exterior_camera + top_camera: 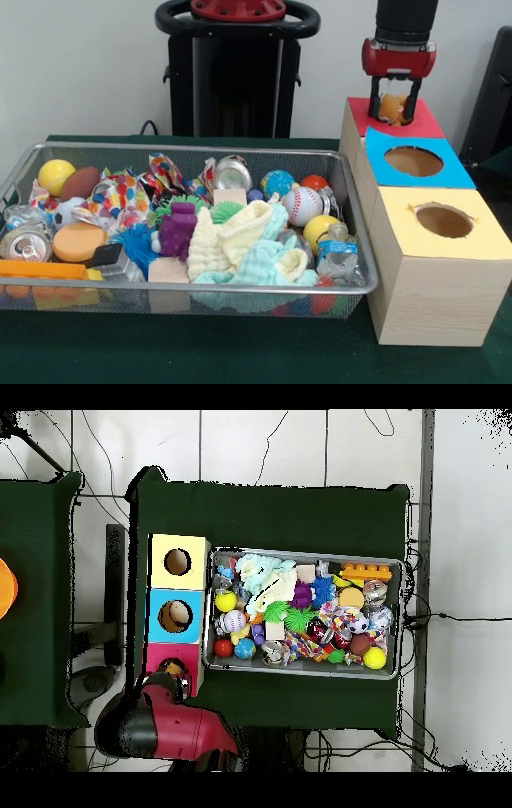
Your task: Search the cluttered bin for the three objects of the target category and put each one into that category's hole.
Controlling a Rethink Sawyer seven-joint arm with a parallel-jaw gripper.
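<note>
My gripper (394, 106) hangs over the red card surround (426, 125) of the farthest wood-grain box. It is shut on an orange-brown plush toy (391, 109), which sits low between the fingers (374, 102) right at the hole; the hole itself is hidden under it. In the overhead view the gripper (176, 674) is over the red surround (186, 656). The wire-mesh bin (192, 146) lies left of the boxes, full of clutter, and also shows in the overhead view (300, 551). I cannot pick out any other plush animal in it.
A blue-surround hole (413, 161) and a yellow-surround hole (444, 220) lie nearer the camera. The bin holds a baseball (302, 206), a purple toy (178, 230), pale cloths (248, 244), cans, spiky balls. The black pedestal (238, 72) stands behind.
</note>
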